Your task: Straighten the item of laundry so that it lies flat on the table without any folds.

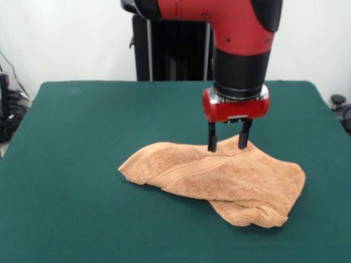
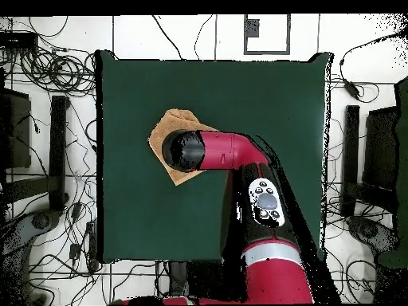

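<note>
The light-orange terry towel (image 1: 219,178) lies crumpled and folded on the dark green table (image 1: 71,164), right of the middle in the front view, with a ribbed band showing along its left part. My gripper (image 1: 226,141) hangs straight down over the middle of the towel. Its two black fingers (image 1: 211,138) are spread apart and their tips are well above the cloth; the far corner of the towel shows between them. In the overhead view the arm's head covers most of the towel (image 2: 169,126), and the gripper is hidden there.
The robot's black pedestal (image 1: 170,49) stands at the table's far edge. Cables and black stands lie on the floor around the table (image 2: 48,159). Green cloth stretches wide to the left of the towel in the front view.
</note>
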`<state>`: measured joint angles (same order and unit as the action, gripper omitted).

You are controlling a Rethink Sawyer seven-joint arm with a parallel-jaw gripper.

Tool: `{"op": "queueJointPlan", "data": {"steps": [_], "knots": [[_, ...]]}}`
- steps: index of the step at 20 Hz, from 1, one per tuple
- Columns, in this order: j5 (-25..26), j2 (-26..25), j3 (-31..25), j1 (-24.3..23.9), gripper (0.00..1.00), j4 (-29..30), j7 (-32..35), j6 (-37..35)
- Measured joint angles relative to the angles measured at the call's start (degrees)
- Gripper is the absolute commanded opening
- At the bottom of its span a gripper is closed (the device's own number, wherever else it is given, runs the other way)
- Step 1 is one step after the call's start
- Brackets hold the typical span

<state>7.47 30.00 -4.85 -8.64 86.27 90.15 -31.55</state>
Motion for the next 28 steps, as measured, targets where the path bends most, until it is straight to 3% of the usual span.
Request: {"op": "queueJointPlan", "data": {"steps": [10,28], "knots": [[1.63,-3.90,-1.68,-2.08,1.00,0.02,0.00,7.18],[4.01,-6.96,-1.86,-2.08,1.00,-0.51,0.00,7.61]]}}
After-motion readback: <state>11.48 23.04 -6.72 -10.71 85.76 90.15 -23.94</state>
